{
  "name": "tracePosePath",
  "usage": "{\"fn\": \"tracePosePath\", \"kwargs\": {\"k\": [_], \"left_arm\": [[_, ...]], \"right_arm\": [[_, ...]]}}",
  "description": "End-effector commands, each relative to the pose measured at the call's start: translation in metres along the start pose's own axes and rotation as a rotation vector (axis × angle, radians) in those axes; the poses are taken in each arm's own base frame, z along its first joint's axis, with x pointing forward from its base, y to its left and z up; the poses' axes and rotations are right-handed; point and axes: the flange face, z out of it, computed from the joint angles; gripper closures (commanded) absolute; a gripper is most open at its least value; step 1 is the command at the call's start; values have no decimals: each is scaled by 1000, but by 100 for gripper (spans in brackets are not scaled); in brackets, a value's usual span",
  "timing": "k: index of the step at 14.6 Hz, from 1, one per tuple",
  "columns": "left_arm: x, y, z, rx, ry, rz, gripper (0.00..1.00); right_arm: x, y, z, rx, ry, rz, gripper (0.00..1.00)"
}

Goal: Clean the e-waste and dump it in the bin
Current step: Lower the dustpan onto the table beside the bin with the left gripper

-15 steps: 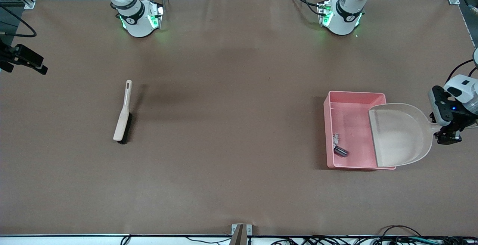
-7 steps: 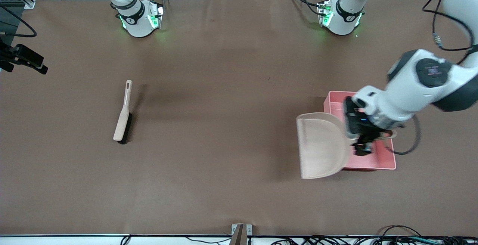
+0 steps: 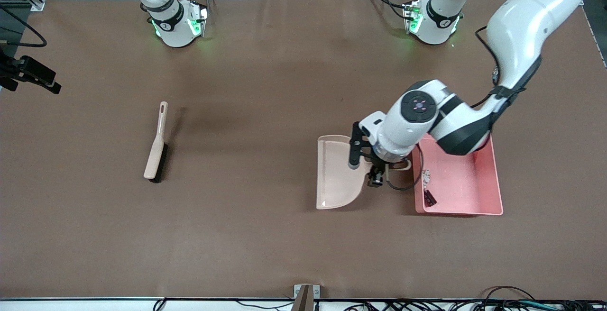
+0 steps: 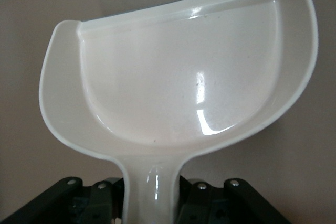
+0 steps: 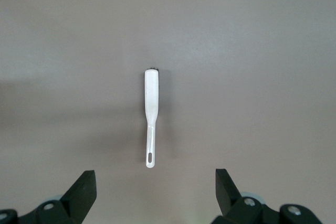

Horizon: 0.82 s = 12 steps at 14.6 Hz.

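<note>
Pink bin (image 3: pixel 493 178) holds both e-waste pieces, the white component (image 3: pixel 426 176) and the maroon block (image 3: pixel 430 197), just beside the left gripper (image 3: pixel 379 172). That gripper, clamped on the beige dustpan's (image 3: pixel 337 171) handle, has carried the emptied pan off the bin toward the table's middle; dumping looks done. Right gripper (image 5: pixel 155 195) waits wide apart, empty, high over the brush (image 3: pixel 156 146).

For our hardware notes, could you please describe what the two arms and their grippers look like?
Both arms are glossy white with black joint bands and green-lit bases. The left arm trails a black cable; its left gripper is black. The right gripper has black fingers.
</note>
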Motion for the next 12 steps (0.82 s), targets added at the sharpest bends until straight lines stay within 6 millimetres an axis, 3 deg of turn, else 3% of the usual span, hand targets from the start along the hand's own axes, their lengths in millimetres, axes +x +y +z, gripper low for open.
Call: {"fn": "tracePosePath", "kwargs": {"k": [1,3,9,12], "left_arm": [[19,9,24,-9,7,-34,99],[21,20,46,-8,38,-34,99],[34,39,63,-3,73,-53,99],[26,48,84,12,83,-41,99]], "right_arm": [[-4,-1,-3,0,0,12,0],[-4,0,-2,0,-1,13,0],[-5,0,-2,-1,-7,13,0],[-5,0,-3,0,-3,13,0]]}}
